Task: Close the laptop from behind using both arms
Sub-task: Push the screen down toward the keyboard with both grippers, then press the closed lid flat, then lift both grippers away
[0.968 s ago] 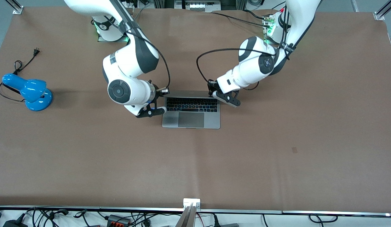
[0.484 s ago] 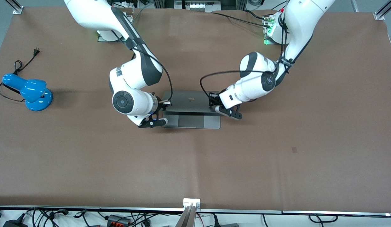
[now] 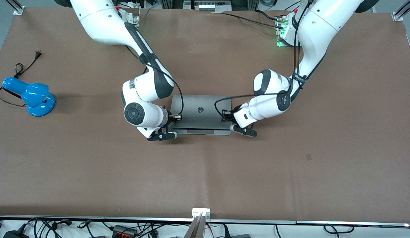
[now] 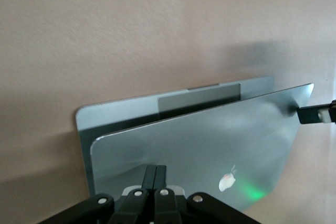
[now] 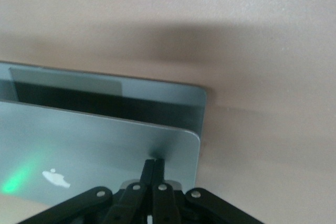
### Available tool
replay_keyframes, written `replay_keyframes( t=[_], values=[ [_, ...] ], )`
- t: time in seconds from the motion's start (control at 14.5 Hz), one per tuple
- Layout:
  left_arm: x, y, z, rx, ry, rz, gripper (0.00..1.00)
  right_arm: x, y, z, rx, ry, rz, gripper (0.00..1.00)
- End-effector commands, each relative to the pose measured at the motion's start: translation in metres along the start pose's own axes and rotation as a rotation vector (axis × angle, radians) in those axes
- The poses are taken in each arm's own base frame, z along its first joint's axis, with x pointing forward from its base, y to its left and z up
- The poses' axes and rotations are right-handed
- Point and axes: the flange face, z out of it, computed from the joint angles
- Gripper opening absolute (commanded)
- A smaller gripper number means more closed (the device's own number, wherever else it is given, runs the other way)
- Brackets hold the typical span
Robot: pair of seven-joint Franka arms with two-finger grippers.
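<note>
Well apart from the laptop (image 3: 201,114), toward the right arm's end of the table (image 3: 92,172): a blue lamp (image 3: 29,96), lying with its black cord (image 3: 18,69) loose beside it.

Next, the right arm (image 3: 138,89), reaching down from its base to the laptop's edge at that same end. Right hand (image 3: 174,116) pressed against the lid (image 3: 191,109), near the lid's corner closest to the front camera. Seen from the right wrist: right hand (image 5: 153,167) with both fingers (image 5: 148,171) squeezed together, no gap between them, tips touching the lid (image 5: 105,145).

In the middle of the table, the laptop itself, silver-grey, lid almost down but not flat. Black logo (image 3: 200,109) facing up on the lid. Only a narrow strip of the base (image 3: 205,132) showing at the edge nearest the front camera, with part of the trackpad (image 4: 199,98) visible from the left wrist. Dark gap between lid and base in both wrist views, so not fully closed.

Then the left arm (image 3: 274,96), coming down to the laptop's other edge. Left hand (image 3: 226,116) on the lid near that corner; from its wrist, left hand (image 4: 155,174) also narrow, fingers (image 4: 150,174) shut tight together and resting on the lid (image 4: 210,145).
</note>
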Motion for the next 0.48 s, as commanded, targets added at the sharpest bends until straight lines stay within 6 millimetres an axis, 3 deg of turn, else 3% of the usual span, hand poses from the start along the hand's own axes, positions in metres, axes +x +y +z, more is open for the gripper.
replay_keyframes(
  t=[0.0, 0.14, 0.41],
  values=[
    [0.017, -0.007, 0.018, -0.011, 0.001, 0.006, 0.00, 0.012, -0.002, 0.017, 0.007, 0.027, 0.005, 0.00],
    [0.018, -0.012, 0.028, -0.016, -0.009, -0.004, 0.00, 0.016, -0.001, 0.031, 0.006, 0.046, 0.008, 0.00],
    [0.017, -0.028, 0.042, -0.004, -0.025, -0.021, 0.00, 0.017, 0.000, 0.038, 0.004, 0.047, 0.009, 0.00]
  ],
)
